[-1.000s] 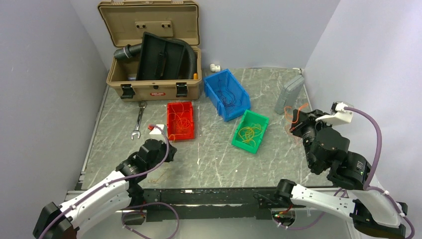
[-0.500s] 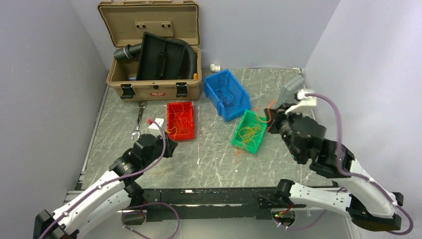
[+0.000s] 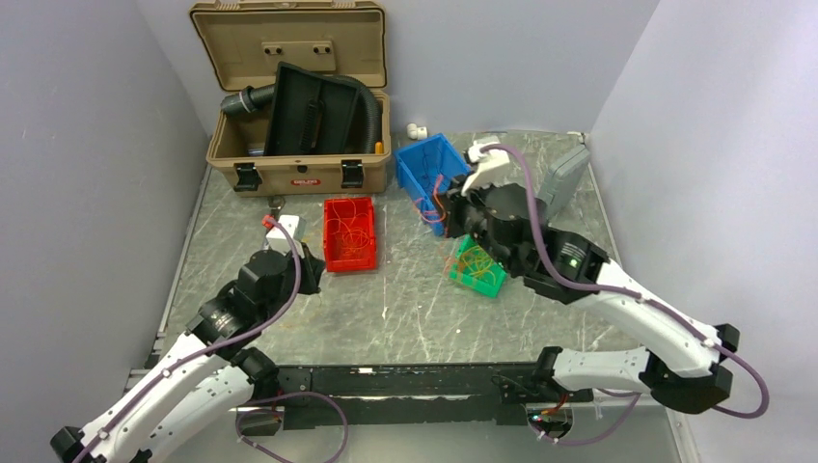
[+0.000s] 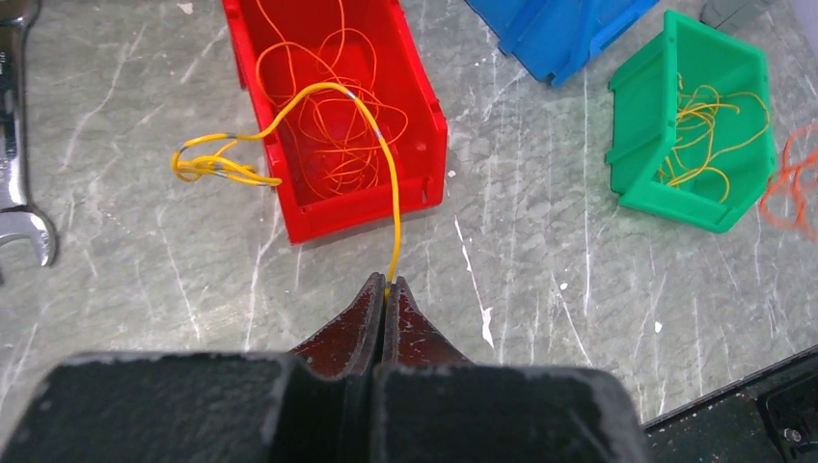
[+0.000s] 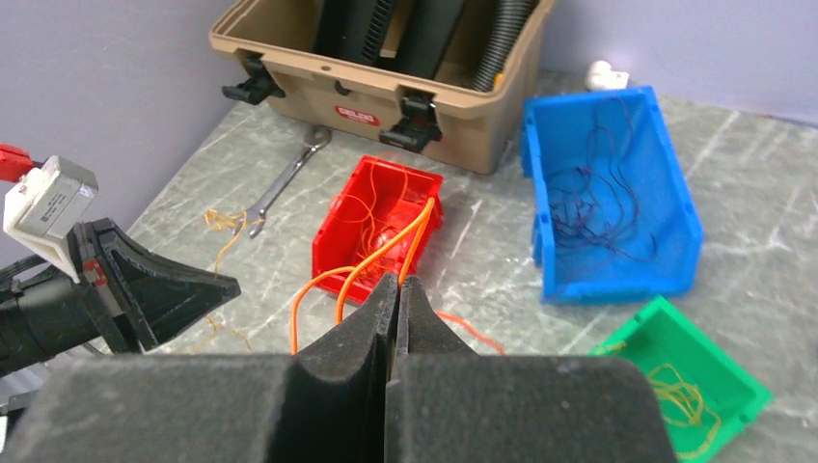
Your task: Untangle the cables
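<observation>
- Wrench (image 4: 19, 145) first, over on the left?
- Yes, flat on the marble table (image 3: 415, 309), left of the red bin (image 4: 289, 207). Just near of that bin hangs the left gripper (image 4: 386, 289), its fingers pressed together on a yellow cable (image 4: 395, 212).
- Where does that cable run?
- Out from the fingertips it arches over the bin's wall and ends in a small bunch in the air, left of the bin. Thin orange strands lie coiled inside the bin.
- And further right?
- The blue bin (image 5: 603, 280) has dark strands at its bottom. The right gripper (image 5: 397, 289) hovers at it, clamped tight on an orange cable (image 5: 371, 258) that droops in loops below the fingers.
- Does it reach the table?
- I can't tell.
- Then?
- The green bin (image 4: 656, 183) sits near-right of the blue one, with yellow strands inside. Orange loops show just beside it. A grey case (image 3: 562, 178) lies by the far-right wall.
</observation>
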